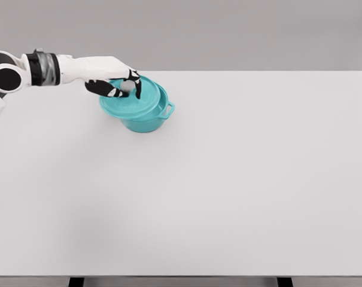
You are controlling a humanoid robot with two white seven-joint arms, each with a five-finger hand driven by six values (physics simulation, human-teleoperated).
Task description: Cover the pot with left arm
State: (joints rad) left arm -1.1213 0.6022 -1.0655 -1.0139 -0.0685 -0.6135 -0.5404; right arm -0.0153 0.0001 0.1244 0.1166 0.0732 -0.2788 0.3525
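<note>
White table (228, 191): teal pot (146, 121) sits far-left. Lid (133, 103) lies atop pot, offset toward the arm, apparently not seated. Left hand (118, 84) pinches lid knob (126, 86), fingers curled, presumably to centre it.

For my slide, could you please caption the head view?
Left hand grips the knob of the teal lid, which sits off-centre on the teal pot on a white table.
</note>
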